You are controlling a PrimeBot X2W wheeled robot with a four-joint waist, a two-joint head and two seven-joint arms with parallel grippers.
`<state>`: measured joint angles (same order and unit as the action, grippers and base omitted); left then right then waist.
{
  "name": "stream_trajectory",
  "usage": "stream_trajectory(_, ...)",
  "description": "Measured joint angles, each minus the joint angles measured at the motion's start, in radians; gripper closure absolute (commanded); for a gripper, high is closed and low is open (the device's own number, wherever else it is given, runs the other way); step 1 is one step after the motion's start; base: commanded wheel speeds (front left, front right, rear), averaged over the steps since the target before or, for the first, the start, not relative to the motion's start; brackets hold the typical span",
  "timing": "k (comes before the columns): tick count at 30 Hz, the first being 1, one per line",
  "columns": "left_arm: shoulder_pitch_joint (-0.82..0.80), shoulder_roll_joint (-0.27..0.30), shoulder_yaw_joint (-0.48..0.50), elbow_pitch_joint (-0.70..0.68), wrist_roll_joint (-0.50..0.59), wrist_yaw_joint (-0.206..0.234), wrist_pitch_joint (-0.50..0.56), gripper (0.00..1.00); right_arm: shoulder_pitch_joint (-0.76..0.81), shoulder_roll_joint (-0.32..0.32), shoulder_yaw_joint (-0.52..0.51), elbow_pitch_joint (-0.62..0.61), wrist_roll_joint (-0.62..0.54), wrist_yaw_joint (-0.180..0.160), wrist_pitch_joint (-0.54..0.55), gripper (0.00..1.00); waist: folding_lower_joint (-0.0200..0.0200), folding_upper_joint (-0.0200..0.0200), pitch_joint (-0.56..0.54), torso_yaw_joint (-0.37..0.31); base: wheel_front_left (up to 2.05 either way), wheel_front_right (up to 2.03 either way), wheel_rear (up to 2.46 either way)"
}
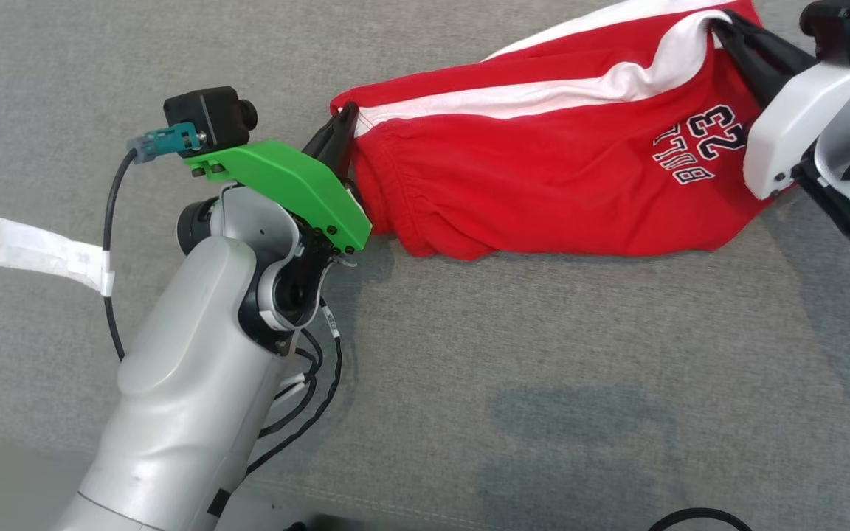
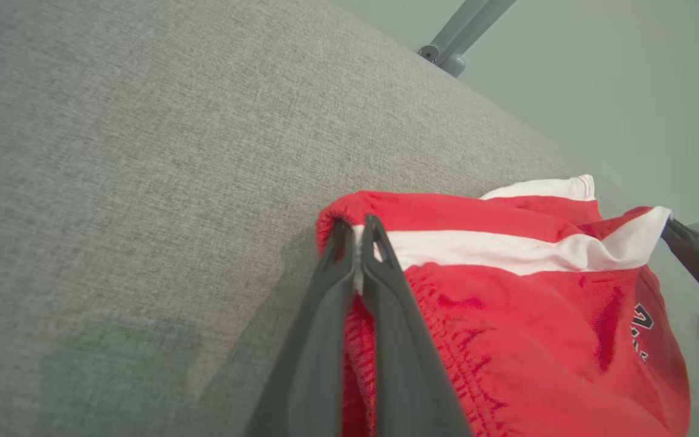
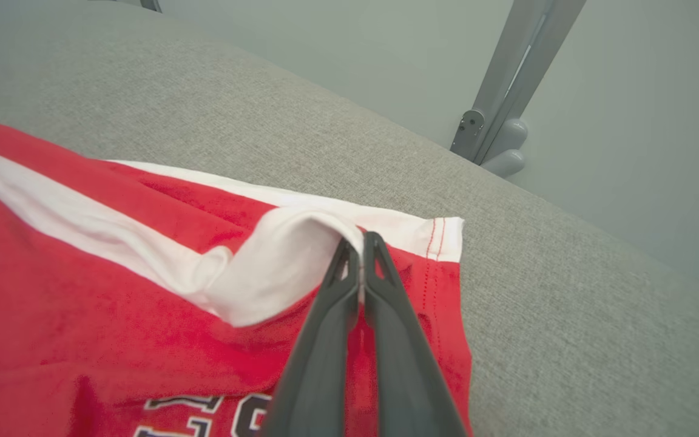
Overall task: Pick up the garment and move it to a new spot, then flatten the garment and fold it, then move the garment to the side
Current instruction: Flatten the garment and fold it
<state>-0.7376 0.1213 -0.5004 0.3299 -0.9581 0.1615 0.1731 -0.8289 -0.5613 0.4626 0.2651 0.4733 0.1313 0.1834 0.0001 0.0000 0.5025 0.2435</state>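
Note:
The garment (image 1: 543, 192) is a pair of red shorts with a white side stripe and a dark, white-edged "23" print, stretched across the grey surface between both arms. My left gripper (image 1: 344, 118) is shut on its elastic waistband corner at the left; in the left wrist view the gripper (image 2: 358, 233) pinches the garment (image 2: 507, 315) where the white stripe ends. My right gripper (image 1: 720, 26) is shut on the white stripe near the leg hem at the upper right. The right wrist view shows that gripper (image 3: 358, 246) clamping a lifted white fold of the garment (image 3: 113, 291).
A grey fabric-covered surface (image 1: 469, 383) lies under everything, with a darker patch near the front. A strip of white tape (image 1: 49, 254) lies at the left. Metal frame posts (image 3: 507, 103) stand past the surface's far edge.

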Motion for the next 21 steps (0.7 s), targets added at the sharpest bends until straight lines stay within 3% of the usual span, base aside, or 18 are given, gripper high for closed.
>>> stream_trajectory(3,-0.035,-0.026,-0.009,0.097,0.003,-0.015,-0.047,1.0,-0.095,-0.021,0.053,0.126,0.014,0.0,-0.014,1.0,0.0,0.0,0.025,0.054,0.0,0.0,0.0)
stream_trajectory(9,-0.065,-0.049,-0.026,0.165,0.002,-0.062,-0.097,1.0,-0.186,-0.025,0.113,0.257,0.029,0.0,-0.037,1.0,0.0,0.0,0.044,0.102,0.0,0.0,0.0)
stream_trajectory(15,-0.095,-0.06,-0.049,0.187,0.001,-0.1,-0.138,1.0,-0.232,-0.022,0.151,0.338,0.047,0.0,-0.057,1.0,0.0,0.0,0.05,0.108,0.0,0.0,0.0)
stream_trajectory(21,-0.115,-0.065,-0.057,0.205,-0.002,-0.104,-0.154,1.0,-0.258,-0.023,0.169,0.398,0.028,0.0,-0.071,1.0,0.0,0.0,0.045,0.099,0.0,0.0,0.0)
